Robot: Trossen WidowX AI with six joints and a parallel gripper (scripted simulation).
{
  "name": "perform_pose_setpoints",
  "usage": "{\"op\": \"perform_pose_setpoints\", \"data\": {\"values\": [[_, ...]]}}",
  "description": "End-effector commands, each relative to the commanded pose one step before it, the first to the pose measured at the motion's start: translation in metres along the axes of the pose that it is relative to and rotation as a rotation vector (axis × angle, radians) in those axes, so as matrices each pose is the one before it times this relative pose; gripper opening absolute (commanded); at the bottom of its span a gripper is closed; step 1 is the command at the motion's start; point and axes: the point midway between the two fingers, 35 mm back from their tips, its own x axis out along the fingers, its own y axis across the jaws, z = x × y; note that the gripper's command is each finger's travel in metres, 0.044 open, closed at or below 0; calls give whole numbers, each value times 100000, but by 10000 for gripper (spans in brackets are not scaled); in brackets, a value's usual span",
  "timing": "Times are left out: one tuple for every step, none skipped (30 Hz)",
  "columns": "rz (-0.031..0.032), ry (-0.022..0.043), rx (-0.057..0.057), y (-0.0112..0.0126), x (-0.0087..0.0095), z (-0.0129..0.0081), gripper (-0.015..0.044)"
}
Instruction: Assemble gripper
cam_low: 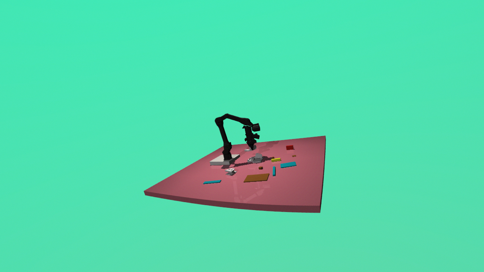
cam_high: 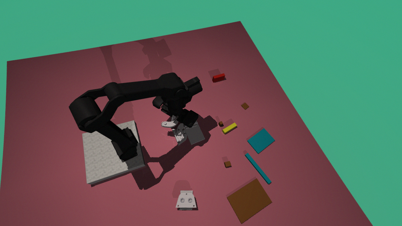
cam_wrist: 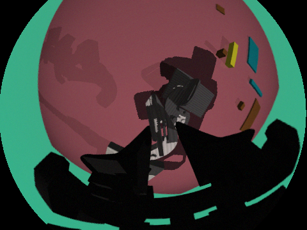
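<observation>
Grey-white toothed jaw (cam_high: 169, 123) (cam_low: 248, 149) (cam_wrist: 164, 147) clamped in black two-finger gripper (cam_high: 179, 113) (cam_low: 251, 148) (cam_wrist: 163, 126), apparently being placed; next: align with free pin on grey base (cam_high: 179, 140) (cam_low: 252, 160) (cam_wrist: 189, 119), mesh teeth

Reddish-pink tabletop (cam_high: 151, 202) (cam_low: 287, 192) (cam_wrist: 125, 29), top view. Resting directly on it, clockwise about its middle: red block (cam_high: 218, 78) (cam_low: 289, 147), one o'clock; yellow bar (cam_high: 229, 128) (cam_low: 275, 159) (cam_wrist: 232, 55), three o'clock; large brown panel (cam_high: 249, 200) (cam_low: 256, 178) (cam_wrist: 250, 115), five o'clock; pale square slab (cam_high: 98, 157) (cam_low: 219, 162), eight o'clock.
</observation>
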Motion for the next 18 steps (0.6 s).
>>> {"op": "perform_pose_setpoints", "data": {"values": [[168,-742,10024,-99,-127,-608,134],[-5,8,2192,-42,14,-121,134],[-5,8,2192,-44,14,-120,134],[-5,8,2192,-46,14,-119,134],[-5,8,2192,-48,15,-118,134],[-5,8,2192,-50,15,-117,134],[-5,7,2192,-52,15,-116,134],[-5,7,2192,-54,16,-115,134],[-5,7,2192,-55,16,-114,134],[-6,7,2192,-57,17,-112,134],[-6,7,2192,-59,17,-111,134],[-6,7,2192,-61,17,-110,134],[-6,7,2192,-62,18,-109,134],[-6,6,2192,-64,18,-108,134],[-6,6,2192,-66,18,-106,134],[-6,6,2192,-67,19,-105,134],[-6,6,2192,-69,19,-104,134],[-5,5,1827,-59,16,-85,134]]}}
